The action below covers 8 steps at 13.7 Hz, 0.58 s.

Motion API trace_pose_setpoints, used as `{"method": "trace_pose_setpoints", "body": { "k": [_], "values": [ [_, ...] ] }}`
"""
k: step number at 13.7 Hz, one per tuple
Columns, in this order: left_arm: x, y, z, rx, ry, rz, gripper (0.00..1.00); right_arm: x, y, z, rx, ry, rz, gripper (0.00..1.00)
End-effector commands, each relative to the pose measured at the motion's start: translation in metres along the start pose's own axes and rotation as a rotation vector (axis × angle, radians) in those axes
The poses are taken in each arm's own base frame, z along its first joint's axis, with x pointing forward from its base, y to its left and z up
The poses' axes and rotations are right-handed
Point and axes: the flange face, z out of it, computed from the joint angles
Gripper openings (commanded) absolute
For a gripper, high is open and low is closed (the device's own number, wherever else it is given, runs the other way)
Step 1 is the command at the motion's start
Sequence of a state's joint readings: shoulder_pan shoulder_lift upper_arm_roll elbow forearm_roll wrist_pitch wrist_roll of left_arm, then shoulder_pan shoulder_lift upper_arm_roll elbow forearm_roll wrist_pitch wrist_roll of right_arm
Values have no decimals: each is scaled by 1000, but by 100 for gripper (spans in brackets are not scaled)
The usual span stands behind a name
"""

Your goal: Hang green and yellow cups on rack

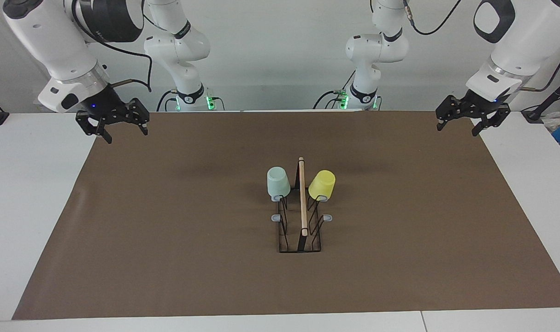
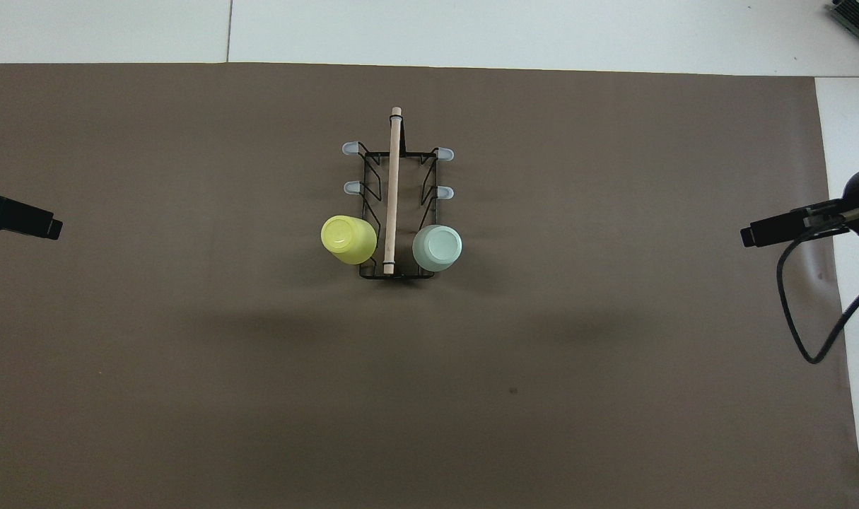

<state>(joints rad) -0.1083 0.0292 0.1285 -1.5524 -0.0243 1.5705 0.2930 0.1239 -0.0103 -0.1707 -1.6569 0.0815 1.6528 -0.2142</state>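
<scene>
The rack (image 1: 301, 216) stood near the middle of the brown mat (image 1: 169, 240) on the table (image 1: 26, 193), its wooden rod (image 1: 302, 196) running toward and away from the robots. The green cup (image 1: 278, 182) hung upside down on a prong at the rack's end nearest the robots, on the side toward the right arm; the yellow cup (image 1: 321, 184) hung likewise, slightly tilted, on the side toward the left arm. The right gripper (image 1: 113, 123) hovered over the mat's edge at its own end of the table, jaws released and holding nothing. The left gripper (image 1: 472, 115) hovered over the mat's edge at its end, jaws spread and empty too.
</scene>
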Motion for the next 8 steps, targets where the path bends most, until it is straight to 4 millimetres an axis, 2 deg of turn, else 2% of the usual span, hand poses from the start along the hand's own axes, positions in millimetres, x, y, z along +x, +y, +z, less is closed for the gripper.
{"method": "trace_pose_setpoints", "body": {
  "k": [1, 4, 5, 6, 8],
  "values": [
    [-8, 1, -1, -2, 12, -12, 100, 13, -23, -8, -56, 13, 66, 100],
    [-8, 1, -1, -2, 12, -12, 100, 17, -40, -7, -69, 14, 96, 100],
    [-8, 2, -3, -1, 11, 6, 100, 17, -39, -7, -68, 18, 98, 100],
    [-5, 13, -9, 3, 32, 16, 100, 18, -37, -8, -67, 28, 101, 100],
    [0, 49, -5, -3, 9, 80, 100, 18, -40, -7, -64, 25, 102, 100]
  ]
}}
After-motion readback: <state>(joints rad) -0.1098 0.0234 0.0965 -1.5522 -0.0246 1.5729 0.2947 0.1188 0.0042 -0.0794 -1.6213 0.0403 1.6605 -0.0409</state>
